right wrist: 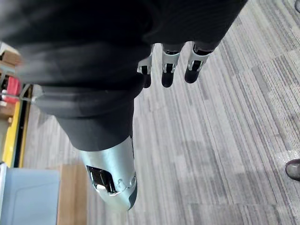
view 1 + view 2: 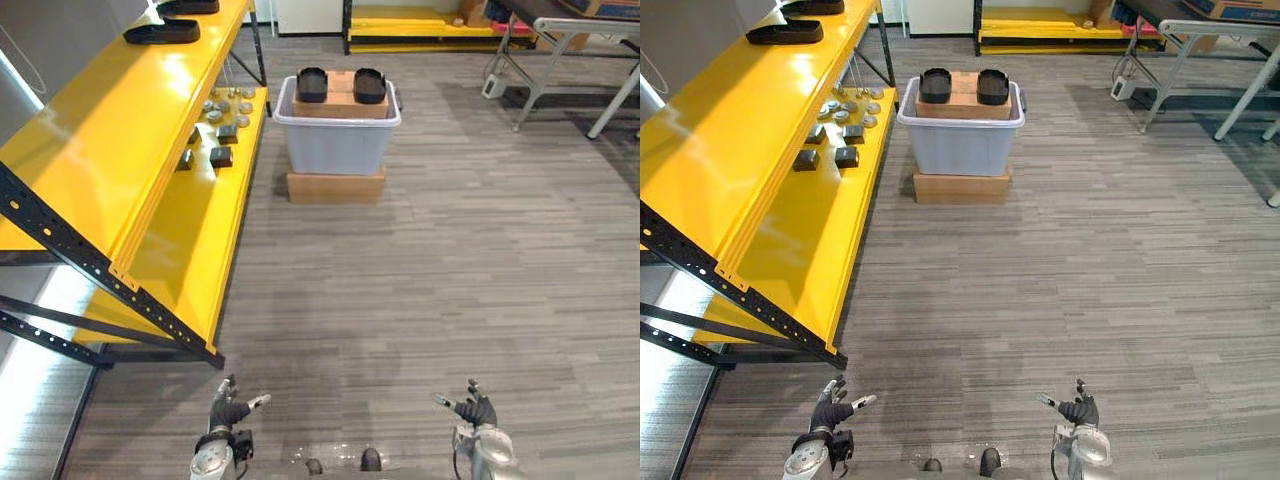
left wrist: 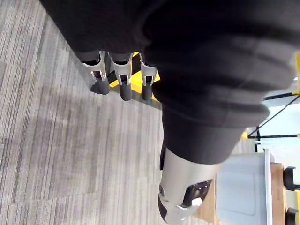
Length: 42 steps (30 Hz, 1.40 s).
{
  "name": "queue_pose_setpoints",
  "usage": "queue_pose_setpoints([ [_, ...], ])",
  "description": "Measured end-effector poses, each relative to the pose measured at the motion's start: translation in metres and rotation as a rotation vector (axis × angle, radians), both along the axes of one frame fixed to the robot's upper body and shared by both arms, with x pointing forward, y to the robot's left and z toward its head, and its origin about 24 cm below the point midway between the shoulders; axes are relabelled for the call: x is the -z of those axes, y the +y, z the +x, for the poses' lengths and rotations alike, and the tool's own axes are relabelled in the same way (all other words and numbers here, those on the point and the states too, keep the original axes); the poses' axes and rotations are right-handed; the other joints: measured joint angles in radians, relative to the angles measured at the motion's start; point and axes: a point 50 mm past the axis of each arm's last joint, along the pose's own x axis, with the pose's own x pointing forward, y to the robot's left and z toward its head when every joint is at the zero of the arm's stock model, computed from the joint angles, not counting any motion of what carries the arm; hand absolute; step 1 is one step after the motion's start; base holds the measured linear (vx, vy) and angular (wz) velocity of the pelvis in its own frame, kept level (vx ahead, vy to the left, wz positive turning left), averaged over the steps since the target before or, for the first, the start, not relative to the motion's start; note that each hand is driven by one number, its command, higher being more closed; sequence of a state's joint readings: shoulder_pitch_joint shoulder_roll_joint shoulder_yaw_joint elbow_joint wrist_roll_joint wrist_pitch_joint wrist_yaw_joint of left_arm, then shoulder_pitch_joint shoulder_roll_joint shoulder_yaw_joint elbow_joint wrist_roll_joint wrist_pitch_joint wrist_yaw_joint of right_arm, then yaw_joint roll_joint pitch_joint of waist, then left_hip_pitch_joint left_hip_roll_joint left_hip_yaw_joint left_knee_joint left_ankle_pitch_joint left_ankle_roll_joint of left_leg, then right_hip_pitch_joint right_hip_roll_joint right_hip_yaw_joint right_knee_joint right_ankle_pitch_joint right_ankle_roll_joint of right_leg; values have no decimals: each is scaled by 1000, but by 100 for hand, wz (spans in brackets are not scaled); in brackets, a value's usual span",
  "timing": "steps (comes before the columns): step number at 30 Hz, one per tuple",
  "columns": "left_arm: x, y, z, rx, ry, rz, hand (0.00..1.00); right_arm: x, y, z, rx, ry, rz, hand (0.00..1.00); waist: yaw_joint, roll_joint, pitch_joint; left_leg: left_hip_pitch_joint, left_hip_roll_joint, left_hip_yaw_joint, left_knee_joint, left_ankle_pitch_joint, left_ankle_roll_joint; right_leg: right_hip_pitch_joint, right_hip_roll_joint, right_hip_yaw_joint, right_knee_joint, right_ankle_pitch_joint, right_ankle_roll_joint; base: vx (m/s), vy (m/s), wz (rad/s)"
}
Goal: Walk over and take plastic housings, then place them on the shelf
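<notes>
While I stand on the grey floor (image 2: 450,270), the left eye view shows my left hand (image 2: 228,410) and my right hand (image 2: 476,410) low in front of me. Both have the fingers spread and hold nothing. Well ahead of me, two plastic housings (image 2: 312,84), both black, lie side by side on a cardboard box (image 2: 341,102). This box sits inside a grey bin (image 2: 335,148), and the bin stands on a flat carton (image 2: 335,187) on the floor. At my left is a yellow shelf (image 2: 110,150). On its top level, at the far end, lie other black housings (image 2: 162,32).

From the right eye view, I see the same scene. Round metal parts (image 2: 848,106) and small dark blocks (image 2: 847,156) lie on the lower level of the shelf, just beside the bin. Far at my right stands a metal desk (image 2: 1225,28).

Through the left wrist view, my fingers (image 3: 125,88) are straight and my thumb (image 3: 180,201) is apart from them, with floor and a bit of the yellow shelf past them. The bin shows beyond the thumb.

Through the right wrist view, my fingers (image 1: 167,74) are also straight and loose, empty, above the floor.
</notes>
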State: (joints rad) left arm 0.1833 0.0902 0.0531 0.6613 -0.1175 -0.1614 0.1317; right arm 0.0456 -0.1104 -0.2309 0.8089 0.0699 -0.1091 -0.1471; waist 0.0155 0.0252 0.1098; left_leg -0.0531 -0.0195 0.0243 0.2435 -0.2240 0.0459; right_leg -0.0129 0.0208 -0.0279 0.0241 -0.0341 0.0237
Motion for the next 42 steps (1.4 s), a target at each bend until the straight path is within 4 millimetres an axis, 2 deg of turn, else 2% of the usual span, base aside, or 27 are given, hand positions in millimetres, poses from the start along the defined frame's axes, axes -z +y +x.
queue_pose_setpoints([
  [2,-1,0,1,-8,-7,-2,0,-3,-3,4,1,-10,-11,0,-1,10,6,-19,1,10,35,-29,8,-40,1,14,67,-37,10,-20,82,-32],
  [4,-5,2,4,-12,-31,-1,0,-4,-5,6,1,-12,-18,0,-1,8,13,-38,-7,34,81,-64,23,-118,-12,31,230,-120,30,19,103,-22],
  [5,-8,3,7,-21,-47,-2,0,-4,-5,6,-1,-11,-18,0,-1,-4,24,-36,-28,41,99,-86,35,-168,-33,36,359,-176,41,63,115,-19],
  [8,-9,5,9,-19,-54,1,0,-3,-2,6,-16,0,-14,0,-3,-11,63,21,-47,44,126,-137,58,-311,-74,-6,706,-226,53,195,109,-10],
  [11,-13,8,13,-10,-69,19,0,-5,-2,11,-22,-11,-17,0,-10,-16,75,67,-50,21,113,-172,63,-396,-91,-70,664,-253,49,355,42,14],
  [13,-16,8,21,-16,-91,24,0,-11,-3,22,-39,-36,-34,0,-29,-8,94,113,-25,2,75,-177,53,-442,-72,-90,546,-224,40,478,-25,36],
  [14,-18,5,27,-15,-107,19,0,-16,-8,29,-47,-54,-60,0,-31,15,113,156,-1,-6,32,-176,28,-473,-38,-102,438,-153,33,582,-57,32],
  [15,-21,4,33,-13,-126,20,0,-21,-11,34,-45,-74,-79,0,-33,13,120,196,10,-23,3,-173,4,-495,-25,-103,329,-69,19,618,-74,32],
  [16,-22,4,35,-13,-131,20,0,-23,-13,36,-46,-82,-85,0,-35,11,121,213,12,-34,-6,-176,-9,-506,-24,-102,296,-21,5,678,-127,46],
  [17,-23,3,36,-16,-134,21,0,-26,-14,37,-49,-93,-92,0,-48,12,121,239,21,-58,-10,-187,-30,-519,-22,-101,295,81,-21,726,-174,28],
  [18,-21,-1,35,-25,-126,12,0,-32,-15,46,-58,-120,-102,0,-55,52,122,255,68,-79,2,-182,-57,-540,0,-126,397,85,-93,716,-180,24],
  [19,-22,-2,39,-19,-133,10,0,-35,-14,50,-61,-138,-103,0,-59,52,123,245,70,-82,31,-159,-97,-554,-4,-132,451,42,-110,691,-196,17],
  [20,-23,-5,43,-18,-145,3,0,-35,-14,50,-61,-142,-103,0,-62,52,123,231,69,-88,96,-119,-139,-546,-9,-139,500,-12,-121,667,-204,30],
  [22,-18,-8,37,-30,-123,-12,0,-30,-10,44,-82,-120,-99,0,-68,51,126,149,73,-94,428,154,-123,-372,-1,-161,465,-114,-128,749,-228,37],
  [23,-18,-8,36,-30,-120,-13,0,-29,-7,43,-96,-120,-98,0,-67,52,126,105,91,-87,548,170,-126,-313,9,-161,425,-127,-127,647,-189,23],
  [24,-18,-6,34,-39,-120,-11,0,-26,-3,38,-98,-114,-88,0,-56,48,129,3,136,-32,776,136,-86,-209,36,-157,350,-133,-133,483,-141,4],
  [26,-16,0,31,-67,-108,-8,0,-26,4,42,-101,-125,-68,0,-31,33,140,-118,183,49,958,80,-37,-88,53,-131,262,-136,-138,549,-128,-27],
  [29,-12,0,20,-77,-82,-9,0,-25,4,43,-79,-129,-51,0,0,29,154,-280,153,90,889,-3,-40,75,46,-76,138,-140,-135,524,-12,-38],
  [32,-9,-1,14,-84,-65,-15,0,-25,3,44,-77,-123,-51,0,18,11,174,-384,65,66,519,-13,-53,189,-5,-45,66,-188,-99,504,120,-31],
  [33,-8,-3,14,-86,-65,-23,0,-23,-1,42,-71,-109,-56,0,32,20,170,-403,45,37,274,48,-111,226,-17,-28,37,-208,-78,568,182,-35],
  [34,-7,-4,13,-88,-60,-27,0,-22,-3,40,-64,-102,-56,0,41,33,165,-394,45,22,152,83,-127,245,-14,-20,20,-217,-72,489,197,-54],
  [35,-5,-5,11,-91,-50,-29,0,-19,-5,37,-50,-81,-51,0,58,46,165,-400,59,11,92,200,-136,285,-9,6,5,-248,-60,531,226,-35],
  [36,-5,-3,11,-95,-46,-25,0,-16,-1,36,-51,-69,-35,0,57,32,159,-398,33,13,124,251,-81,306,-32,12,16,-262,-60,540,239,-19],
  [39,-7,-6,17,-91,-64,-34,0,-15,-1,34,-46,-65,-32,0,55,0,144,-399,-11,54,200,167,-4,244,-94,50,203,-259,-55,564,238,5],
  [40,-6,-6,15,-92,-57,-35,0,-14,-2,33,-38,-63,-30,0,57,-5,141,-379,-22,62,228,121,11,216,-98,68,316,-252,-22,583,234,-10],
  [41,-4,-6,13,-91,-43,-34,0,-14,-3,31,-24,-61,-25,0,54,-9,140,-338,-37,69,243,84,25,178,-113,82,469,-224,54,780,287,-4],
  [42,-2,-5,12,-87,-26,-32,0,-11,-2,27,-15,-50,-18,0,49,-18,138,-250,-64,70,240,34,40,94,-129,109,756,-160,191,644,220,3],
])
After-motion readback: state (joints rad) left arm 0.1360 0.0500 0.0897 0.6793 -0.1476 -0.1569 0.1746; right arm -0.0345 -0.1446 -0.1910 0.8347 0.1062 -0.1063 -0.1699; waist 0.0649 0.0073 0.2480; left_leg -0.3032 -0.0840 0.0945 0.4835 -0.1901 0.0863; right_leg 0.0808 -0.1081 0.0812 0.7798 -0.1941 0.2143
